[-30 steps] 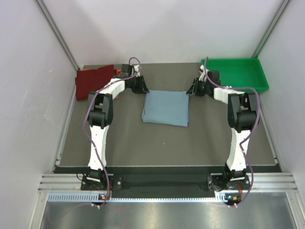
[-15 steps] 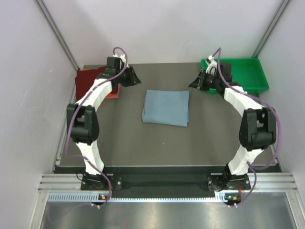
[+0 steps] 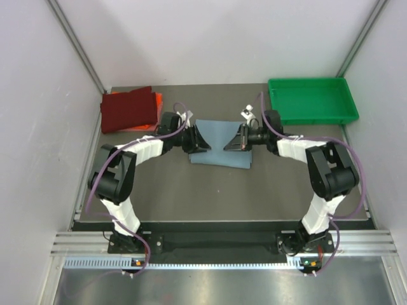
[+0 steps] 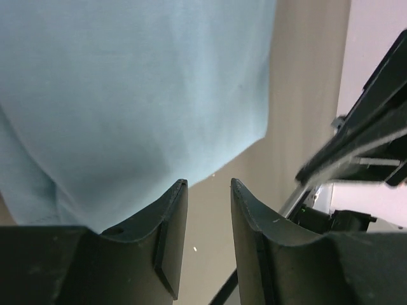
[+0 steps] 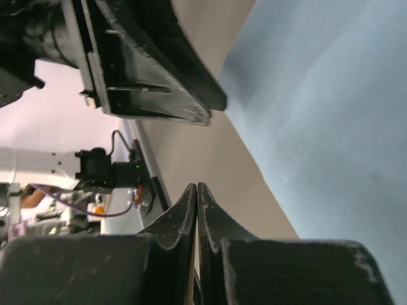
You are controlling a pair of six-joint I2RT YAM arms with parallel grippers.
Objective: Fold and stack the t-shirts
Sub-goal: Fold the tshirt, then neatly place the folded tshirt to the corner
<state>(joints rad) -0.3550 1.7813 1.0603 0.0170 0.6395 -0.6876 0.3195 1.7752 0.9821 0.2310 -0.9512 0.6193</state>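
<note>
One grey-blue t-shirt (image 3: 219, 132), lying folded between my claws. I am holding my left claw (image 4: 208, 184) parted, gripping nothing, and my right claw (image 5: 196, 185) clenched, empty.

Matt cloth t-shirt (image 3: 218, 155), smooth plastic tray (image 3: 311, 101)

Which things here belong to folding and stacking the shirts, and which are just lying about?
Part of the job: grey-blue t-shirt, dark red t-shirt, orange t-shirt.
Lying about: green tray.
</note>
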